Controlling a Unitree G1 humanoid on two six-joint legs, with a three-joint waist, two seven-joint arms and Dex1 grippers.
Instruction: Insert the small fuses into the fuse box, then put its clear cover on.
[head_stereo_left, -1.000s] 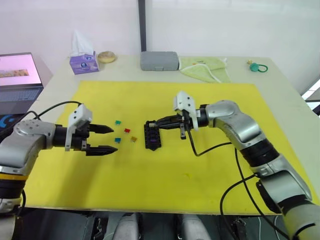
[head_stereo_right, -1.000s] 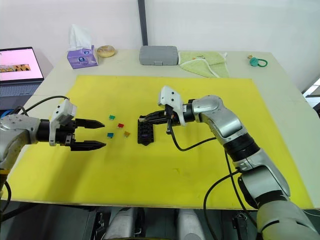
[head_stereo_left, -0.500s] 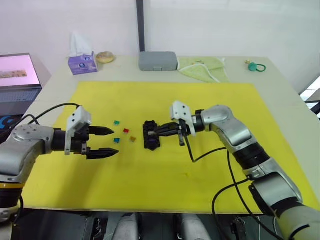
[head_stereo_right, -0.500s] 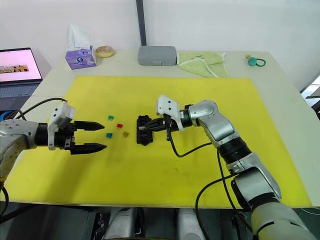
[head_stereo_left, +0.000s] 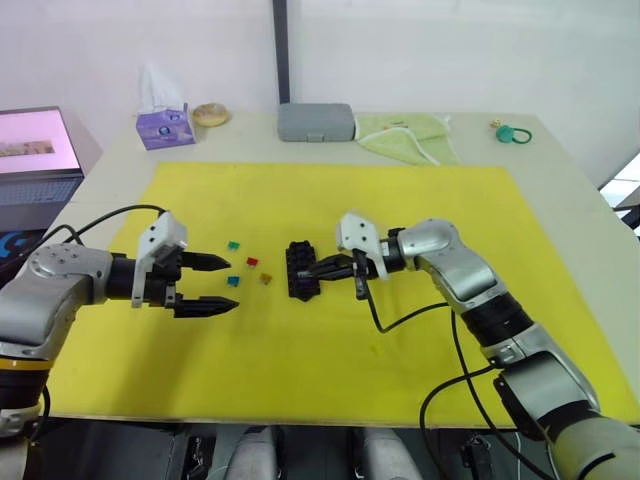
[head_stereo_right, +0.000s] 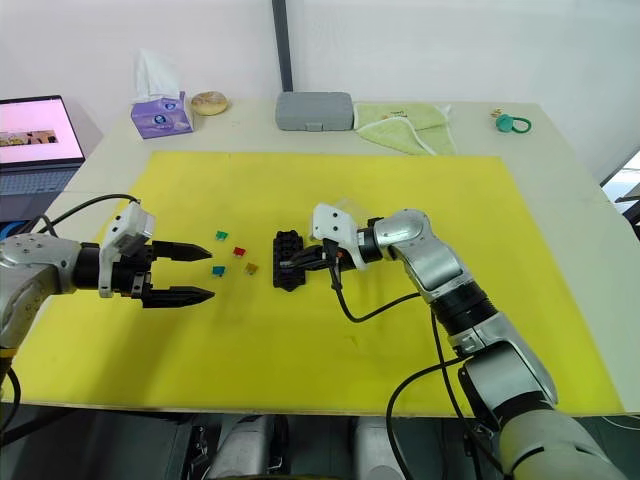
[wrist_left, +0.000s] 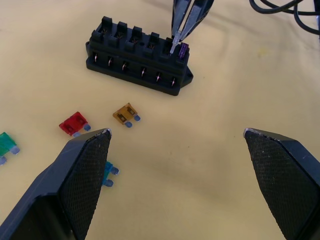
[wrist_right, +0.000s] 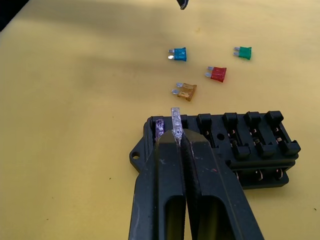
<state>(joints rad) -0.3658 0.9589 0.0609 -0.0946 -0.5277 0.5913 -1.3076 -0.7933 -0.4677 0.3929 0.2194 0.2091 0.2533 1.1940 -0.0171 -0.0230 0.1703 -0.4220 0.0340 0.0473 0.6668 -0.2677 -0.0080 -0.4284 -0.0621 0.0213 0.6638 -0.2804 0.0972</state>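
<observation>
head views: right gripper (head_stereo_right: 300, 262) pinched on a pale grey fuse, tips at the near end of the fuse box (head_stereo_right: 287, 259); left gripper (head_stereo_right: 195, 272) spread wide, holding nothing, well apart from the box on its left; grn, red, teal, orange fuses lie loose on the yellow mat (head_stereo_right: 300, 370) betw. left gripper & box

left wrist view: fuse box (wrist_left: 139, 59) = black block, 6 slots in a row w/ metal contacts along its side; purple fuse (wrist_left: 183, 48) seated in the end slot; grey fuse (wrist_left: 173, 45) comes down at the slot next to it; orange fuse (wrist_left: 125, 114) nearest the box, red fuse (wrist_left: 74, 123) a bit further, green fuse (wrist_left: 5, 144) furthest, teal fuse (wrist_left: 108, 170) part hidden behind a finger

right wrist view: grey fuse (wrist_right: 175, 122) sticks up from the closed tips, its end at the 2nd slot beside the purple fuse (wrist_right: 159, 128); other 4 slots empty

how to do it well (judgement): keep fuse square to the slot, blades in line w/ contacts, press straight down w/o tilting; box is loose on the mat so may slide or tip, go gently; let go only once seated level w/ purple
</observation>
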